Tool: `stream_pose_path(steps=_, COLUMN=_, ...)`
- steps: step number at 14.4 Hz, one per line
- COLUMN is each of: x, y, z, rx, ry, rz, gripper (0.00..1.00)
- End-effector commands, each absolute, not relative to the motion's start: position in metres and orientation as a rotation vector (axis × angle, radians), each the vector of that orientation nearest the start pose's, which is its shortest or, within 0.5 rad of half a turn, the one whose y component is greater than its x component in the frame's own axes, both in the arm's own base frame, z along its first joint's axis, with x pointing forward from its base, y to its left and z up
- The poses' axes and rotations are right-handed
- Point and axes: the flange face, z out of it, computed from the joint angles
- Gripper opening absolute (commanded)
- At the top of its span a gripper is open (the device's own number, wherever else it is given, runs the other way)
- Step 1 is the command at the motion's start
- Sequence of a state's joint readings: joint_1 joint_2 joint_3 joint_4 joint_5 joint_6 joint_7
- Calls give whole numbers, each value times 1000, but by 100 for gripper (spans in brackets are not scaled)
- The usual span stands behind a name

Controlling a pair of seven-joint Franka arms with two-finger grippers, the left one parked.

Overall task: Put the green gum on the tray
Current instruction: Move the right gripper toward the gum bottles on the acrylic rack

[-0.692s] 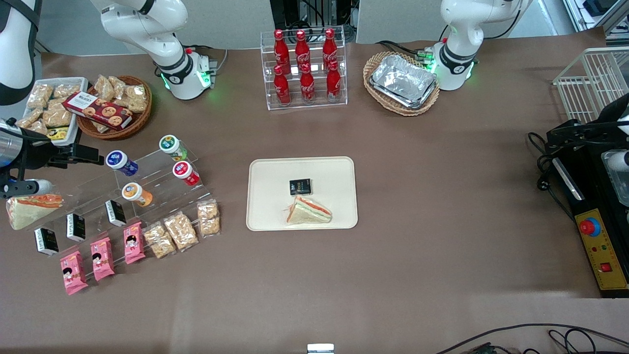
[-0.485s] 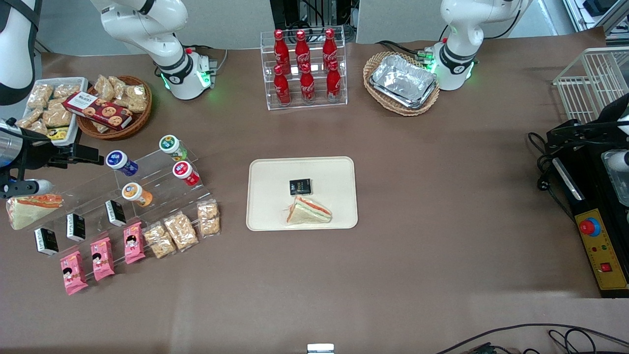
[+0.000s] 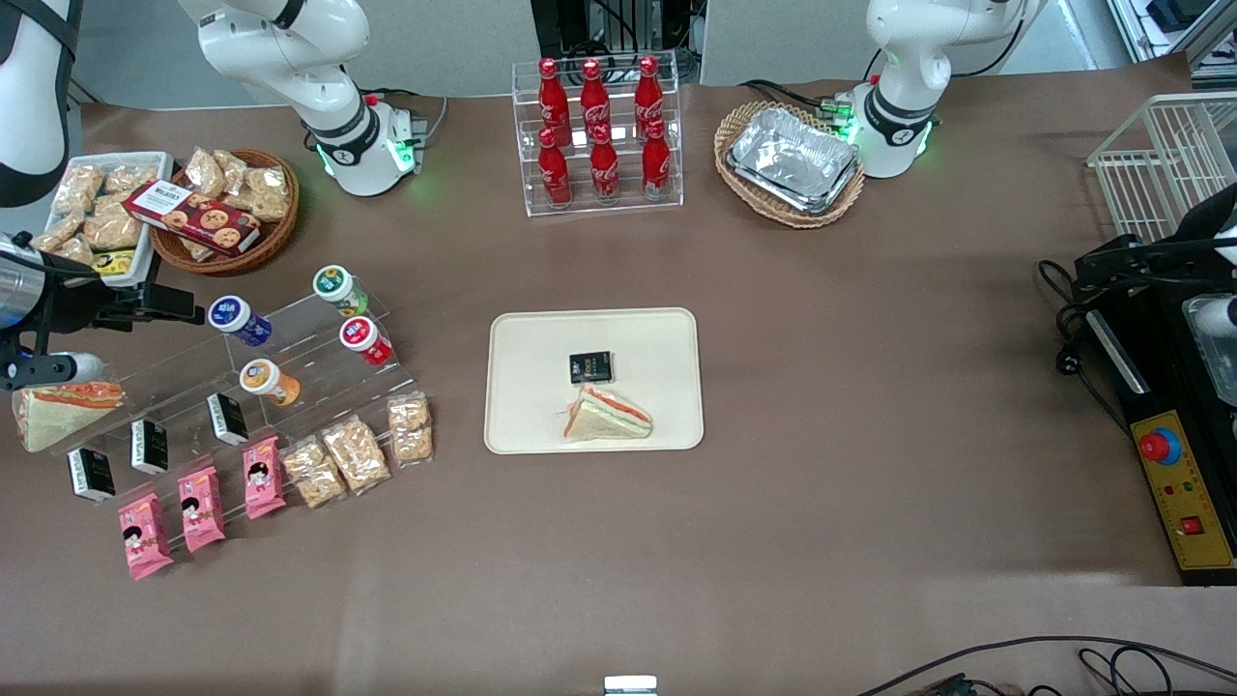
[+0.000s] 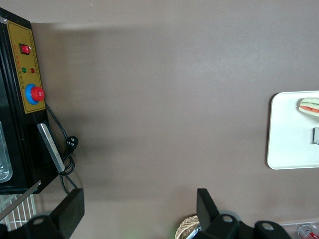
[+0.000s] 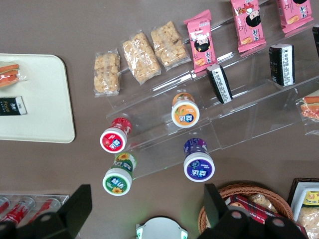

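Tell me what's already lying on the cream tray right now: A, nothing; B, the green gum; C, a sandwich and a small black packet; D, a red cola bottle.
C: the tray holds a sandwich and a small black packet, while the green gum stands on the clear stand and the pincer is near that stand.

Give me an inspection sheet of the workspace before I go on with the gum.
Surface: brown table, flat.
Green gum: upright on the top step of the clear stand, untouched, above the red gum.
Tray: mid-table, already holds a sandwich and a black packet; bare room around them.
Clutter: blue gum and orange gum on the stand; snack packs in front; cola rack; foil trays in a basket.
Hand: open, above the stand, over the gums, holding nothing.
Cables: black leads by the control box.
Surroundings: wire rack at the parked arm's end.
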State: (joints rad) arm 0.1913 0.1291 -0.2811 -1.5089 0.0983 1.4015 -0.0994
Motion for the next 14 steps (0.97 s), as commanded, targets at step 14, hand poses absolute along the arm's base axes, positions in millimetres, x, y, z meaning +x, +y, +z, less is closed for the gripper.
stream_pose_path(steps=14, x=487, y=-24, z=611, rx=-2995, ry=-83, rz=278, gripper=100)
